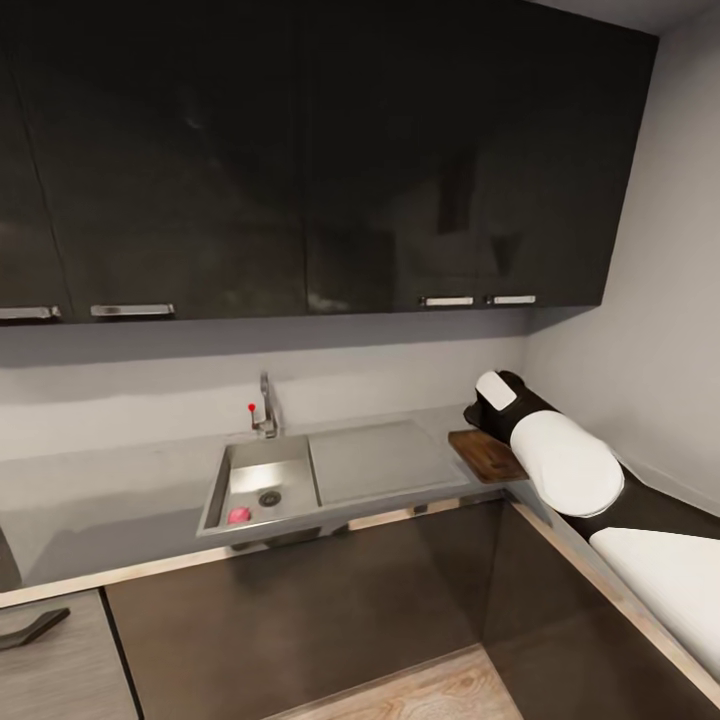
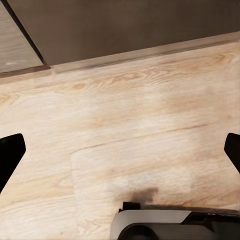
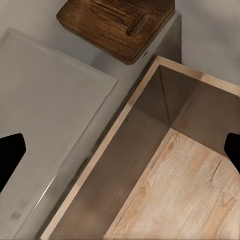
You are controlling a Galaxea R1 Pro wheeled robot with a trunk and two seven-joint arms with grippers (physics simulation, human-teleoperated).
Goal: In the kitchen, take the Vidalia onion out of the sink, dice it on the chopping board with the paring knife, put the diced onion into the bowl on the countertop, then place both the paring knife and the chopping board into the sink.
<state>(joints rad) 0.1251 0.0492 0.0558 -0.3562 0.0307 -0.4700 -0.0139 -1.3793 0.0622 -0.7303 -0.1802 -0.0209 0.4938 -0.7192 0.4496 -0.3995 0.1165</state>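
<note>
Onion: small pink-red round object [image 1: 238,516] on the floor of the rectangular stainless-steel sink basin [image 1: 262,483], lower-left corner of the basin, just left of the round drain [image 1: 270,497]; head view, centre-left.
Sink surroundings: flat steel drainboard [image 1: 378,460] adjoins the basin on the right; chrome faucet with red knob [image 1: 265,408] behind it.
Board: dark brown rectangular wooden chopping board [image 1: 487,455] on the long grey countertop [image 1: 100,500], right of the drainboard, partly hidden by the right arm [image 1: 560,455]. Right wrist view gives its slot handle [image 3: 120,22], top centre.
Right gripper [image 3: 120,145]: black fingertips at both frame edges, spread wide, holding nothing, over the counter's front edge.
Left gripper [image 2: 120,150]: fingertips likewise wide apart, empty, above pale wood floor [image 2: 125,130].
Background: glossy black upper cabinets [image 1: 300,150], top of head view.
</note>
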